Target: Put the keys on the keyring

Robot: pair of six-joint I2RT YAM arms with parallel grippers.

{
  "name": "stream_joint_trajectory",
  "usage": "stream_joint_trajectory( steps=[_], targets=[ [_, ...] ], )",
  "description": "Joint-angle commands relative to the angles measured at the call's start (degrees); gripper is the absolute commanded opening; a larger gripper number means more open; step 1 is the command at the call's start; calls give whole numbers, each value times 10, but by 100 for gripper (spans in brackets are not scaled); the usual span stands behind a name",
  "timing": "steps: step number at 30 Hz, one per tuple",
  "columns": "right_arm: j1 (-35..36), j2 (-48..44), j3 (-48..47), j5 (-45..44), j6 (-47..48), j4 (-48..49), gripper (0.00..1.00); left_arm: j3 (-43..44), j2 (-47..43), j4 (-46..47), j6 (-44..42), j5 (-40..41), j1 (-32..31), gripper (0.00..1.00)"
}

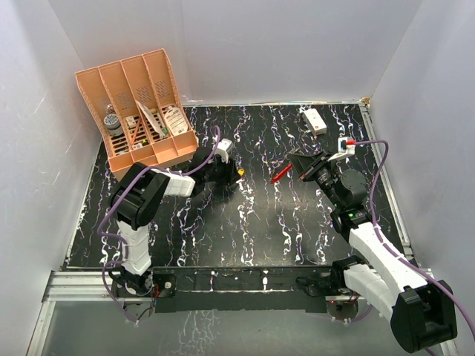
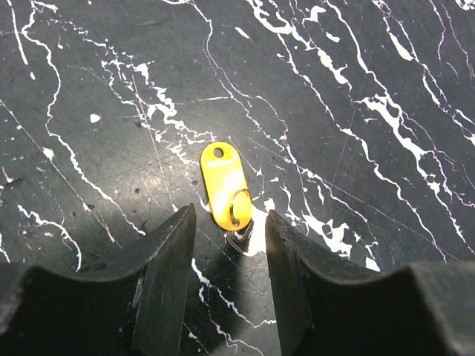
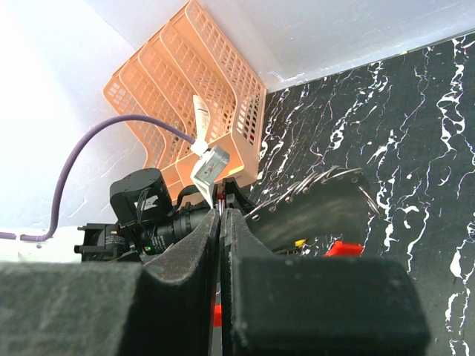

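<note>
Key (image 2: 225,185) has oblong yellow head; keyring (image 1: 281,174) is thin, metal.

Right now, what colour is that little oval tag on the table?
The tag is bright yellow; the left wrist view shows it best.

White walls (image 1: 260,44) are standing around a black table (image 1: 245,230) that is showing white squiggly streaks. An orange rack (image 1: 152,153) with slots is sitting in the far left corner. Soft light is shining on the walls.
</note>
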State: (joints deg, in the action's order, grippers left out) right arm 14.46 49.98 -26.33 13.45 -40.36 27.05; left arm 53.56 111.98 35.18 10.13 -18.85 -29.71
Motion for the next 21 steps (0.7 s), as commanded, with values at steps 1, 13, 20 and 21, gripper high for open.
stream_joint_trajectory(
  steps=[1, 13, 20, 21],
  targets=[
    [-4, -2, -5, 2, 6, 39, 0, 22, 5, 16, -10, -27, 4, 40],
    [-5, 3, -3, 4, 5, 42, 0, 33, 18, 16, -14, -37, 8, 34],
    [-6, 4, -2, 3, 6, 42, 0, 36, 23, 15, -14, -42, 9, 27],
    [-6, 5, -2, 3, 5, 43, 0, 36, 24, 15, -14, -43, 9, 27]
  ],
)
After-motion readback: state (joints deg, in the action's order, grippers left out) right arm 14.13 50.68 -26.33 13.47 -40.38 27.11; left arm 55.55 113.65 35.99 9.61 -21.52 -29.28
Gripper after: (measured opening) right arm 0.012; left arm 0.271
